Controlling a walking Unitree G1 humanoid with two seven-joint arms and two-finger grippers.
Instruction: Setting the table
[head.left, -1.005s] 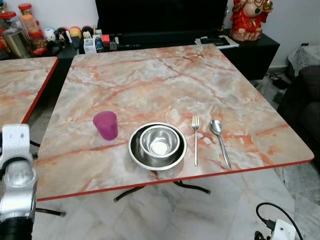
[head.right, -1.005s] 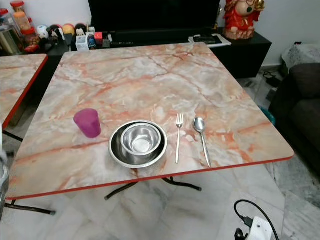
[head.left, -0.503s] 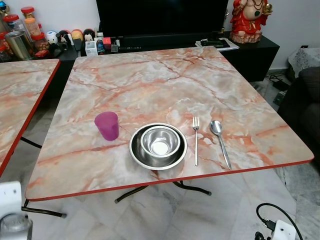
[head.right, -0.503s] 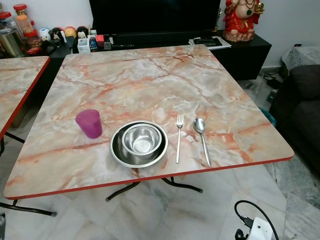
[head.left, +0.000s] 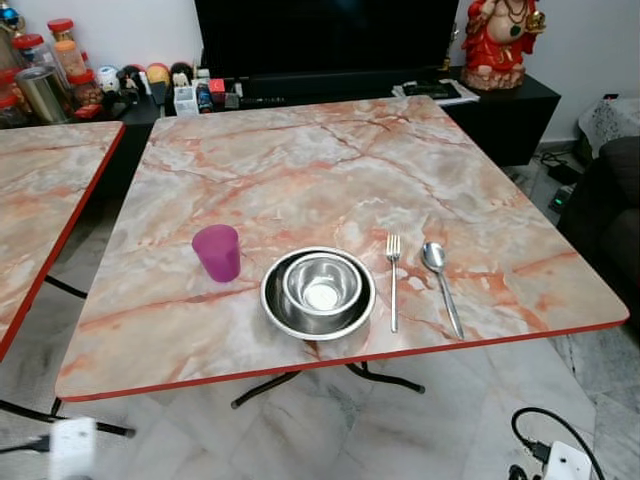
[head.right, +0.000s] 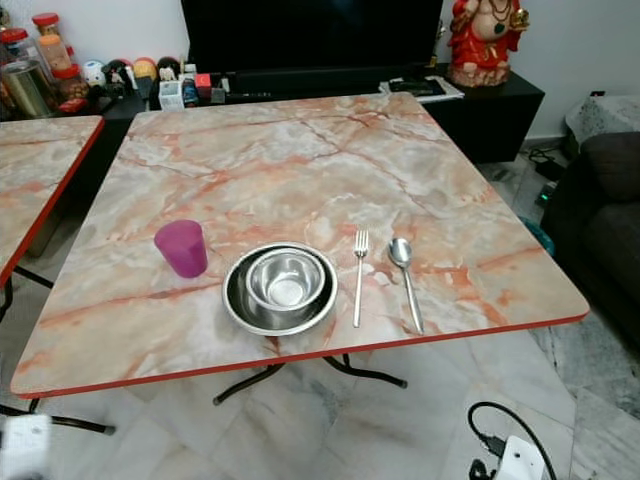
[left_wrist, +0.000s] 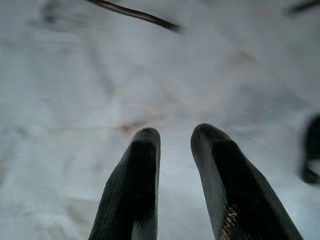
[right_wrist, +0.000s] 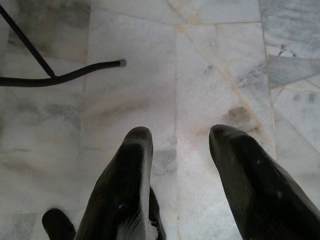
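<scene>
Left jaws: left gripper (left_wrist: 175, 145) hangs over the pale marble floor (left_wrist: 75, 100), its two black fingers a narrow gap apart with nothing between them (this view is blurred).
Right jaws: right gripper (right_wrist: 175, 145) points down at the floor, fingers spread wider and holding nothing; a black table leg (right_wrist: 60, 77) lies on the tiles beyond them.
Second table: at the far left, marble top with a red edge (head.left: 40, 200), well apart from the setting.
Main table: pink-veined marble table (head.left: 330, 150) with a red rim, in front of a dark TV cabinet (head.left: 500, 110).
Cup: purple cup (head.left: 217, 252) stands upright, just left of the bowls.
Bowls: small steel bowl (head.left: 321, 282) sits inside the large steel bowl (head.left: 275, 300), near the table's front edge.
Fork: fork (head.left: 393, 280) lies just right of the bowls, tines pointing away from the robot.
Spoon: spoon (head.left: 440, 285) lies beside the fork on its right, bowl end away from the robot.
Floor, right: white power strip (head.left: 565, 462) with a black cable.
</scene>
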